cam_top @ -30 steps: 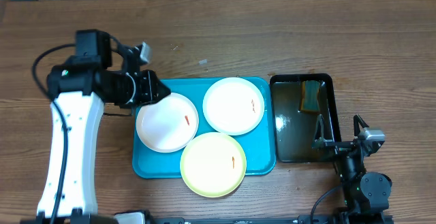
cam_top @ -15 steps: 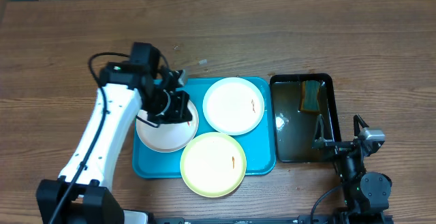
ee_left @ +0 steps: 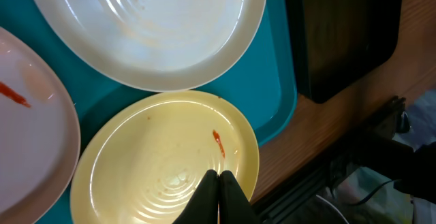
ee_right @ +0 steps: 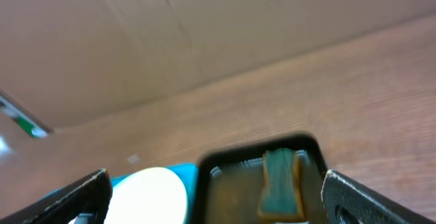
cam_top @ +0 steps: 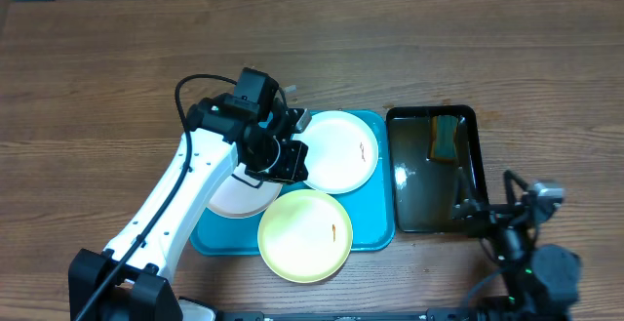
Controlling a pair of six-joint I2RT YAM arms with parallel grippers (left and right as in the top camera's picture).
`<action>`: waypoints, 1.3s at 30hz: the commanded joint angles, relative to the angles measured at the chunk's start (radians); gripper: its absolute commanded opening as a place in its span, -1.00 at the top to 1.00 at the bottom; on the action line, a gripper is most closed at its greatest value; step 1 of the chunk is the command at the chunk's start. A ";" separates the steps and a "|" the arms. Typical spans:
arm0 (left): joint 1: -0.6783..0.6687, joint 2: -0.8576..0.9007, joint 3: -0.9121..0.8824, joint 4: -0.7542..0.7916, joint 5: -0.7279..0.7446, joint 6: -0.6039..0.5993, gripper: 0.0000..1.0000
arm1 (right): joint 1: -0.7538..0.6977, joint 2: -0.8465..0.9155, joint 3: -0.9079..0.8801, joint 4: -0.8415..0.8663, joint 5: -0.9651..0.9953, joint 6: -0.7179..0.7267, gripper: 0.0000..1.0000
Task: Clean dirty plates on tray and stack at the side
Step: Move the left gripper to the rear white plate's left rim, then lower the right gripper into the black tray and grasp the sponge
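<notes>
overhead only: whole turquoise tray [cam_top: 378, 225] with all three plates. left white plate [cam_top: 239, 202] at its left edge, half under the arm; right white plate [cam_top: 336, 152] by its far right corner; yellow plate [cam_top: 305, 235] overhanging its near edge. black tray [cam_top: 419, 199] with sponge [cam_top: 446, 136] just beside the right edge. left wrist only: orange-red smear [ee_left: 218, 142] on the yellow plate, close up. left gripper [ee_left: 219, 182] pressed together, empty, tips over the yellow plate; contact unclear. right gripper [ee_right: 214, 178] spread wide, holding nothing, by the black tray's near right corner.
</notes>
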 commanded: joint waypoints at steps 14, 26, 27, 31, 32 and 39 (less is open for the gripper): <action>-0.012 0.002 -0.011 0.194 -0.342 -0.346 0.82 | 0.004 1.025 1.140 -0.872 0.015 0.014 -1.00; -0.012 0.088 -0.035 0.275 -0.477 -0.330 0.52 | 0.004 1.445 1.139 -0.928 0.031 0.014 -0.77; -0.012 0.105 -0.035 0.287 -0.471 -0.317 0.51 | 0.004 1.473 1.139 -0.927 0.035 0.014 -0.76; -0.012 0.173 -0.035 0.334 -0.447 -0.248 0.42 | 0.004 1.552 1.139 -0.921 0.059 0.014 -0.76; -0.012 0.186 -0.035 0.342 -0.451 -0.236 0.40 | 0.004 1.568 1.139 -0.918 0.069 0.014 -0.76; -0.013 0.291 -0.035 0.395 -0.443 -0.212 0.47 | 0.004 1.630 1.136 -0.892 0.119 0.014 -0.76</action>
